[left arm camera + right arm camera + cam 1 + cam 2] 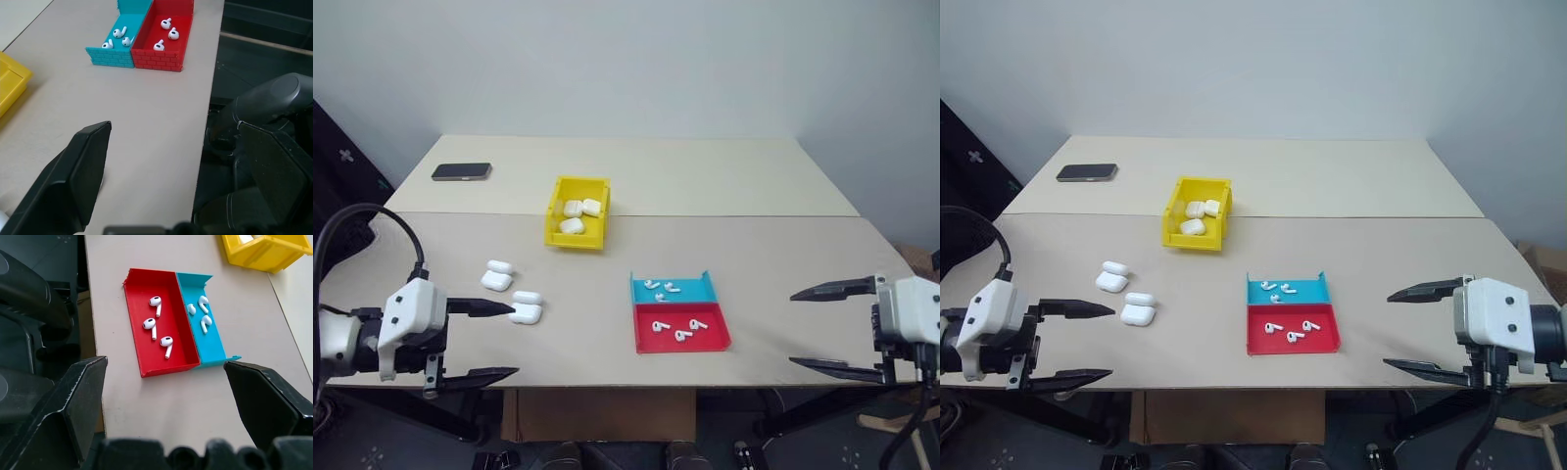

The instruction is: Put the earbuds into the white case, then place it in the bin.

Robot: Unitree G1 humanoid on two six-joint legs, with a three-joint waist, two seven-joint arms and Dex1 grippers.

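Here both tools, left tool and right tool, hang spread apart and empty; earbuds at six o'clock of the tabletop await picking.

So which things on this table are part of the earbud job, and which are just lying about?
Part of the job:
- earbuds in the red tray and blue tray
- two open white cases on the table
- yellow bin, already holding white cases
- left end effector and right end effector, both open and empty

Just lying about:
- smartphone at the far left
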